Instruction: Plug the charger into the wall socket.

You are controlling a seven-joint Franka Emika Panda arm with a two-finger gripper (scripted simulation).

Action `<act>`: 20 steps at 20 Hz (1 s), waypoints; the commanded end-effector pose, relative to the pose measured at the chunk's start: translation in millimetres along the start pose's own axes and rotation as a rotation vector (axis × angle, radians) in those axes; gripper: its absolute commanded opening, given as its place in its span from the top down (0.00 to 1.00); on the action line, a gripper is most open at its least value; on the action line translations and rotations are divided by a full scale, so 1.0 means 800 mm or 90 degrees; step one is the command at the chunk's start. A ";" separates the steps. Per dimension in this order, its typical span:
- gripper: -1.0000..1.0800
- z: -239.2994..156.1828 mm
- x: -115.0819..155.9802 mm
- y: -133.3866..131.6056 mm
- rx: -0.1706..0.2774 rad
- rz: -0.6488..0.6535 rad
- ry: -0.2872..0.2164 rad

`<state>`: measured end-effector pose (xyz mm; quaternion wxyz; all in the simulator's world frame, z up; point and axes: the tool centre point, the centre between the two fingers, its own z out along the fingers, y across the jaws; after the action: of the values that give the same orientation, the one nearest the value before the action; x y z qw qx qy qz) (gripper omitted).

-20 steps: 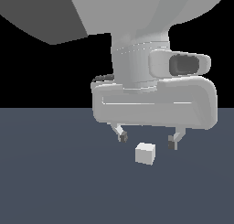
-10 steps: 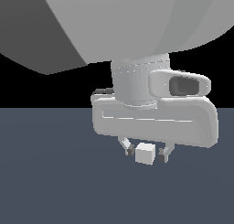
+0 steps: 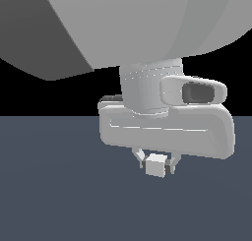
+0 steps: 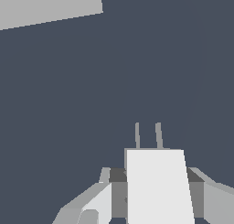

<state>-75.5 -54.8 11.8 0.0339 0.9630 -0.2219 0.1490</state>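
Note:
The charger (image 3: 155, 165), a small whitish cube, rests on the dark floor directly beneath the hand. My gripper (image 3: 156, 168) has come down over it, one finger pressed against each side, shut on it. In the wrist view the charger (image 4: 157, 186) fills the gap between the dark finger pads (image 4: 118, 193), and its two thin prongs (image 4: 137, 135) point away from the camera. My gripper (image 4: 155, 195) grips it at the sides. A light-grey flat slab, part of the wall socket (image 4: 45, 6), shows far off at the frame's corner. Its holes are out of view.
A dark blue-grey floor (image 3: 49, 195) spreads all around the charger. The arm's large pale body (image 3: 147, 28) fills the upper part of the exterior view.
The hand has dropped lower over the charger. Its fingers, wide apart a second ago, have drawn in against the cube's sides.

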 end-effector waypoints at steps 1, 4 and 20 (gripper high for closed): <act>1.00 0.000 0.001 0.000 0.000 0.000 0.000; 1.00 -0.005 0.003 -0.003 0.002 -0.006 0.000; 1.00 -0.094 0.036 -0.066 0.038 -0.128 0.002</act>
<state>-49.5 -13.5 86.5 0.0212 0.9797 -0.1277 0.1533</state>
